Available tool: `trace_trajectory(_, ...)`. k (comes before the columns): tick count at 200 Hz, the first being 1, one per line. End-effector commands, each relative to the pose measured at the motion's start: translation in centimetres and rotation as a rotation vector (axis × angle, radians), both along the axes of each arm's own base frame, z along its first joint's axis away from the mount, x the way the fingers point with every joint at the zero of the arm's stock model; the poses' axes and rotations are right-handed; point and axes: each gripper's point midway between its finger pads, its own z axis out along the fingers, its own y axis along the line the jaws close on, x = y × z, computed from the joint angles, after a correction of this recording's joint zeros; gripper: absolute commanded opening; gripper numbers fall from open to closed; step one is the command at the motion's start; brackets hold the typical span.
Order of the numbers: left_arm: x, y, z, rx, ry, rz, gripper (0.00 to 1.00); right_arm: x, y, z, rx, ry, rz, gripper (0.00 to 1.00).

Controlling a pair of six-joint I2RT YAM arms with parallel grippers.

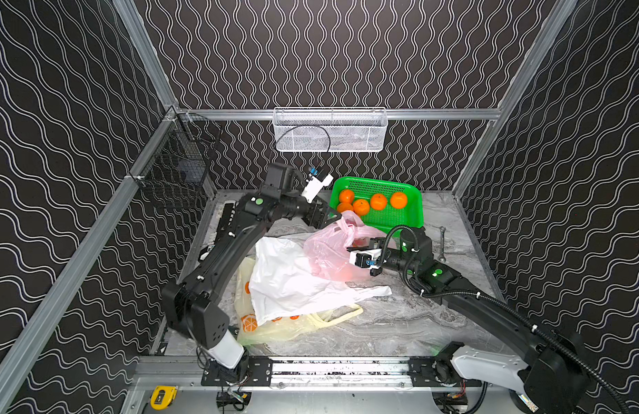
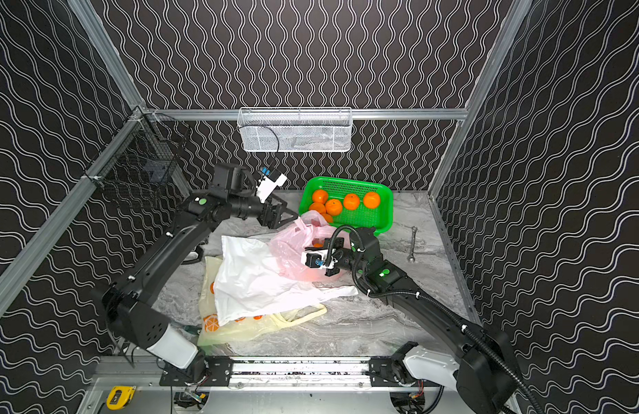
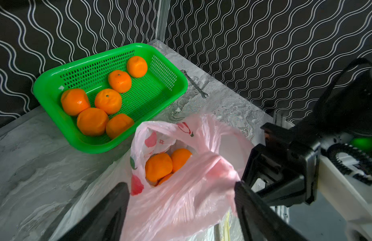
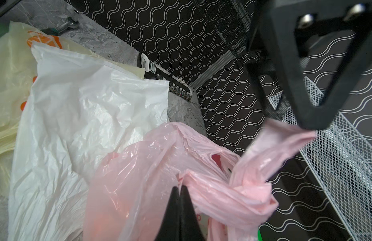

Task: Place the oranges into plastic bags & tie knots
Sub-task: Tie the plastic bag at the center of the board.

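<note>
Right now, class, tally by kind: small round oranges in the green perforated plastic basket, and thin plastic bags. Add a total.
Small round oranges in the green perforated plastic basket: 6
Thin plastic bags (pink bag, white bag, yellow bag): 3
Total: 9

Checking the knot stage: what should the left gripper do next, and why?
Probably close the left gripper on the loose pink handle and pull: its jaws stand open, the right gripper pinches the pink bag, oranges sit inside, and no tight knot shows yet.
</note>
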Motion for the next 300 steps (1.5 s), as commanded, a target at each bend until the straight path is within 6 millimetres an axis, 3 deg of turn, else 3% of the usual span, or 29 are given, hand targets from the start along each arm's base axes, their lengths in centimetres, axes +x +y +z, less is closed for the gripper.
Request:
trace_trajectory(1, -0.4, -0.3, 0.0, 0.029, 0.008, -0.068, 0.87, -0.2, 0.1, 0.5, 0.009, -0.030, 0.017, 0.00)
trace_trajectory(34, -0.1, -1.5, 1.5, -0.030, -0.001, -0.108, 0.95, -0.3, 0.1, 0.6, 0.011, -0.030, 0.018, 0.00)
trace_trajectory(63, -1.6, -3.1, -0.8, 0.042, 0.042, -0.199, 0.98, -0.3, 0.0, 0.4, 0.004, -0.031, 0.017, 0.00)
trace_trajectory(97, -1.9, -4.9, -2.9, 0.104, 0.058, -0.235, 0.99, -0.5, 0.3, 0.5, 0.011, -0.023, 0.035, 0.00)
trace_trajectory(126, -1.4, -5.5, -3.8, 0.127, 0.077, -0.249, 0.99, -0.6, 0.4, 0.7, 0.013, -0.024, 0.046, 0.00)
trace_trajectory(145, -2.0, -5.9, -4.2, 0.116, 0.100, -0.287, 0.96, -0.4, 0.3, 0.5, 0.009, -0.024, 0.035, 0.00)
trace_trajectory(181, -3.7, -5.2, -4.7, 0.137, 0.093, -0.319, 0.87, 0.2, 0.0, 0.5, 0.003, -0.033, 0.000, 0.00)
trace_trajectory(245, -4.4, -4.0, -4.3, 0.178, 0.050, -0.308, 0.62, 0.3, 1.1, 1.3, 0.004, -0.040, 0.046, 0.00)
trace_trajectory(266, -4.3, -3.6, -4.2, 0.190, 0.033, -0.289, 0.62, 0.2, 1.2, 1.2, -0.008, -0.040, 0.054, 0.00)
trace_trajectory(300, -3.0, -4.4, -3.1, 0.163, 0.021, -0.273, 0.77, -0.1, 1.1, 0.7, -0.015, -0.034, 0.053, 0.00)
